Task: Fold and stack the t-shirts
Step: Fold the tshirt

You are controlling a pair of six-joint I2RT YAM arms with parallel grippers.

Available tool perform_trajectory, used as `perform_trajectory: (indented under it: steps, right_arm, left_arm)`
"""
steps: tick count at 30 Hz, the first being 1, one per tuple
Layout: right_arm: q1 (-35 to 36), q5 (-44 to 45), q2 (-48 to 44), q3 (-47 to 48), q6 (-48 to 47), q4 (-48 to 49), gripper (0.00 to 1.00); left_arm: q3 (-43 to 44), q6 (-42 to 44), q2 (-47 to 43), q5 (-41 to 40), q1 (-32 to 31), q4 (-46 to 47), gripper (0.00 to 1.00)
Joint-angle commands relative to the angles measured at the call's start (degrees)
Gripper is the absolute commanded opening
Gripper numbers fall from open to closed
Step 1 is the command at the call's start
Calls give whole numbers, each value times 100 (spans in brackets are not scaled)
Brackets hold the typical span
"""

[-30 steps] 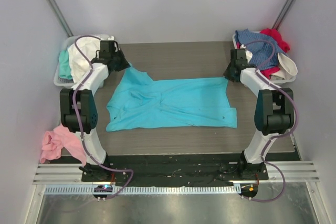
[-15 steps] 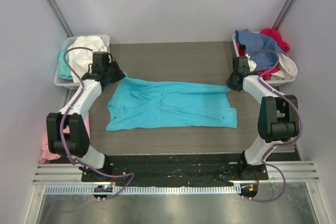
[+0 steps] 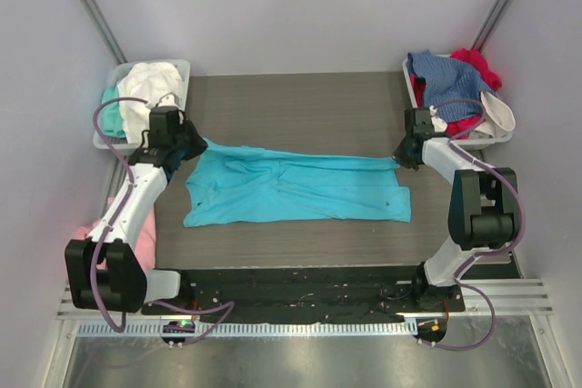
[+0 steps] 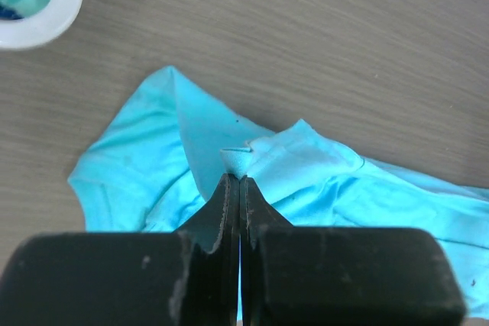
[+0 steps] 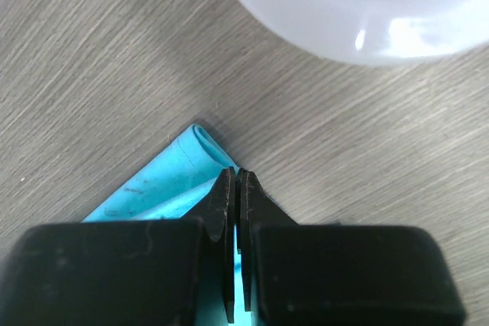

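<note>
Centrally, the turquoise t-shirt [image 3: 300, 190] lay spread across the frame's middle. The left gripper [image 4: 235, 179] pinched its upper-left corner tight; the right gripper [image 5: 234, 175] clamped its upper-right corner.

Bright, even light from overhead fills all three views, with no hard shadows. Seen from above, the tabletop [image 3: 300, 102] is evenly lit and sharp. In the wrist views the turquoise t-shirt [image 4: 321, 181] throws only a thin, soft shadow along its edge. The left end effector [image 4: 239, 181] and right end effector [image 5: 234, 175] read as near-featureless black. The tray [image 5: 328, 28] rim is overexposed and blurred, with a small glare spot.
</note>
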Motion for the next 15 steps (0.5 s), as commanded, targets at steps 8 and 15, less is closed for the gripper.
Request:
perform_trajectory:
  steps: [8,15]
  right_arm:
    - [-62,-29,-548,-305,86,108,1]
    - [-62,-205,-644,-639,60,161,1]
  left_arm:
    - [-842,101,-1306,-431,36,-277,0]
    - [-1368,57,-1684,-510,36,-392,0]
